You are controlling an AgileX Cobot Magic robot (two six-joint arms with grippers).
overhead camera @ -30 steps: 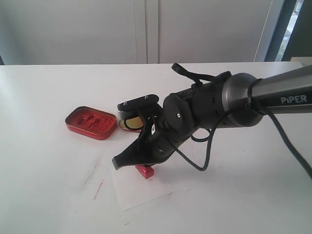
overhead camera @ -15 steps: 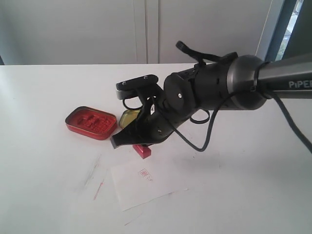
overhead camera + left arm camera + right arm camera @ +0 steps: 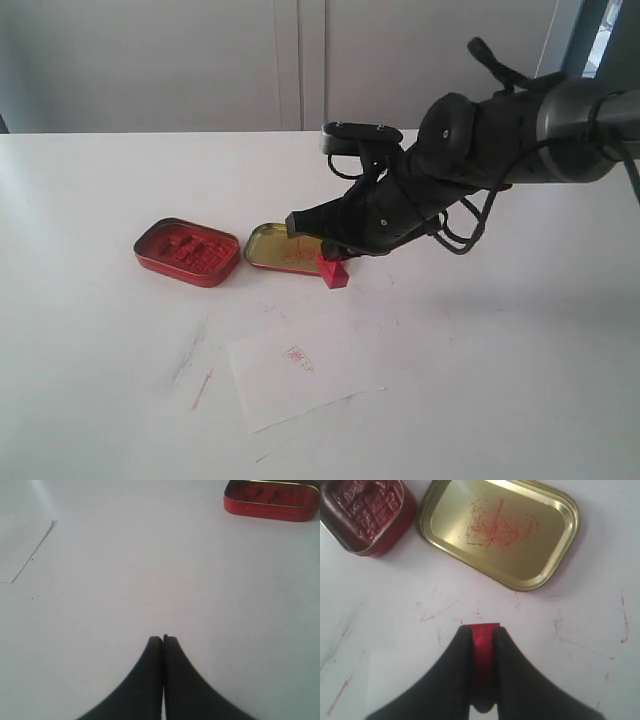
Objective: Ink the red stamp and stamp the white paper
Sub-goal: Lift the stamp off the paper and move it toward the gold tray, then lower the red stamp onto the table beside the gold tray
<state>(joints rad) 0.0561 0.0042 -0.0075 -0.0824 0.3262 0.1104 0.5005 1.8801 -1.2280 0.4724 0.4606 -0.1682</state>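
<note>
1. Right wrist view is showing your right gripper (image 3: 480,628) clamping the red stamp (image 3: 481,639) by its sides, with the stamp's end sticking out just past the fingertips.
2. Seen from the exterior view, you are holding the stamp at the 4 o'clock corner of the gold lid (image 3: 280,247), just beside the rim. I cannot tell whether it is touching the worktop (image 3: 500,350) or hanging a hair above it.
3. The red ink tin (image 3: 188,251) is sitting at the lid's 9 o'clock, and the white paper (image 3: 300,385) is lying well apart at the stamp's 6 o'clock.
4. The paper is already carrying a small red print (image 3: 297,356), so you are most likely parking the stamp now, not inking it.
5. To do that well, you should be keeping the stamp upright and clear of the lid's rim, so its base is meeting the worktop flat.
6. Be opening the fingers slowly and lifting straight away; dragging sideways is likely to tip so small a piece or smear more red around it.
7. Your left gripper (image 3: 163,639) is resting with its fingers pressed together on nothing, low over bare worktop, with the paper's edge and the tin both far from it; leave it there.
</note>
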